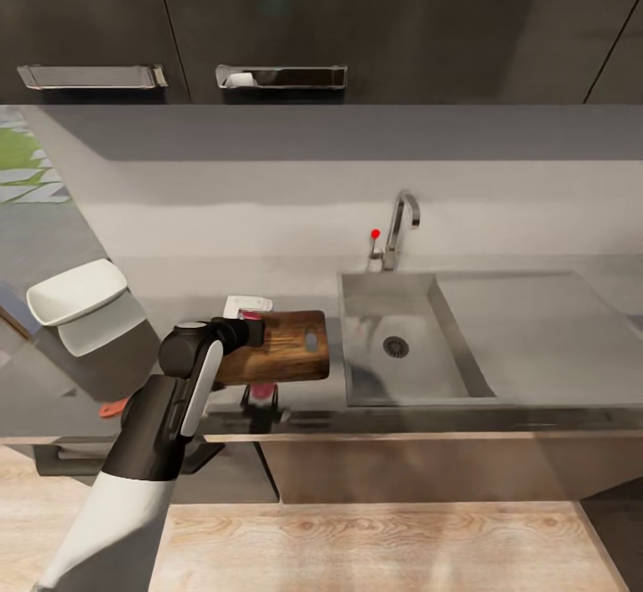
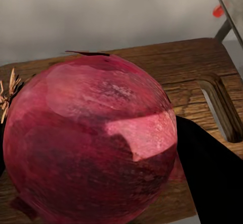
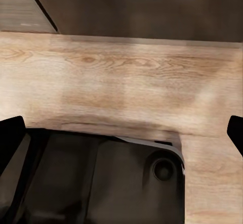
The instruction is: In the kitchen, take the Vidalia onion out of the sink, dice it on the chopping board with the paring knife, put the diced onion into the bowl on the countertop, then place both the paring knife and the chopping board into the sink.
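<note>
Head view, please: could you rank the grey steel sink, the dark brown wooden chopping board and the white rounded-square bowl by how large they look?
1. Grey steel sink, clearly largest.
2. Dark brown wooden chopping board, though the left arm covers part of it.
3. White rounded-square bowl, close to the board's visible size, so that order is unsure.

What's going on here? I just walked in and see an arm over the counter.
The robot's left arm reaches over the chopping board on the countertop, left of the sink. Its wrist camera shows a reddish onion right at the gripper, above or on the board; whether the fingers grip it isn't clear. The sink basin looks empty, and the white bowl waits further left. The right gripper hangs open over the floor.
</note>
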Tool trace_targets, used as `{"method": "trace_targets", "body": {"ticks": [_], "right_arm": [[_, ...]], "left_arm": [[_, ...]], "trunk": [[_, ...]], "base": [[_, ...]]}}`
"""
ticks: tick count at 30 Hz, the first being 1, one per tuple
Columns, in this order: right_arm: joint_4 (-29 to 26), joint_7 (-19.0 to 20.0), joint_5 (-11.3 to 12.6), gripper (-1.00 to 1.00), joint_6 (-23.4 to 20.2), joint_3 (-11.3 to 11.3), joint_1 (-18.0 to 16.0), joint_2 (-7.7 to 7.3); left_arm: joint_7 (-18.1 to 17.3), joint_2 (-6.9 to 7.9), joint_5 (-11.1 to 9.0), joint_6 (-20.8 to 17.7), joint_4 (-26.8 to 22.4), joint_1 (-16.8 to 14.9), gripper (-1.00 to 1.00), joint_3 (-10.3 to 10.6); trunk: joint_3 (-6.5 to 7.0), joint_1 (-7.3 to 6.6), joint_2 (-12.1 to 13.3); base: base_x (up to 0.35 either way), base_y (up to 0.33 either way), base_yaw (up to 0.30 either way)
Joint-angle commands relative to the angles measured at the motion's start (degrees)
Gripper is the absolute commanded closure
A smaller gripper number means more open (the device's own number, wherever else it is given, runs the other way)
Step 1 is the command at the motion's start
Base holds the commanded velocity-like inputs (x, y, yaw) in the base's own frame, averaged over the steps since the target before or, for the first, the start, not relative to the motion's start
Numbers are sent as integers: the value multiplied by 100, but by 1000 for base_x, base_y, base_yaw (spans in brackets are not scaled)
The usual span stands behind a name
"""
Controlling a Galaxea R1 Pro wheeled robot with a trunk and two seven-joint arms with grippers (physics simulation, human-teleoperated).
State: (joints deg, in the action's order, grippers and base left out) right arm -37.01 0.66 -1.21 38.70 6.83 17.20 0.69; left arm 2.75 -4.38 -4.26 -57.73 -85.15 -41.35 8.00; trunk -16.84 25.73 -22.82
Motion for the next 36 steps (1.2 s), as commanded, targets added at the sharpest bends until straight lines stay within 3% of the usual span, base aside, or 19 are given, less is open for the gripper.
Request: {"method": "trace_targets", "body": {"ticks": [1,16,36], "right_arm": [[-8,6,-11,-100,4,-6,3,1],[-9,5,-11,-100,-2,-6,2,1],[-9,5,-11,-100,-3,-6,1,1]], "left_arm": [[24,-1,-41,-24,-3,-5,100,0],[24,-10,-45,-23,6,-5,100,0],[24,-10,-46,-28,7,-5,100,0]], "trunk": [[-9,5,-10],[-16,5,-10],[-173,5,-10]], "base": [[147,-81,0],[21,-16,0],[0,0,50]]}}
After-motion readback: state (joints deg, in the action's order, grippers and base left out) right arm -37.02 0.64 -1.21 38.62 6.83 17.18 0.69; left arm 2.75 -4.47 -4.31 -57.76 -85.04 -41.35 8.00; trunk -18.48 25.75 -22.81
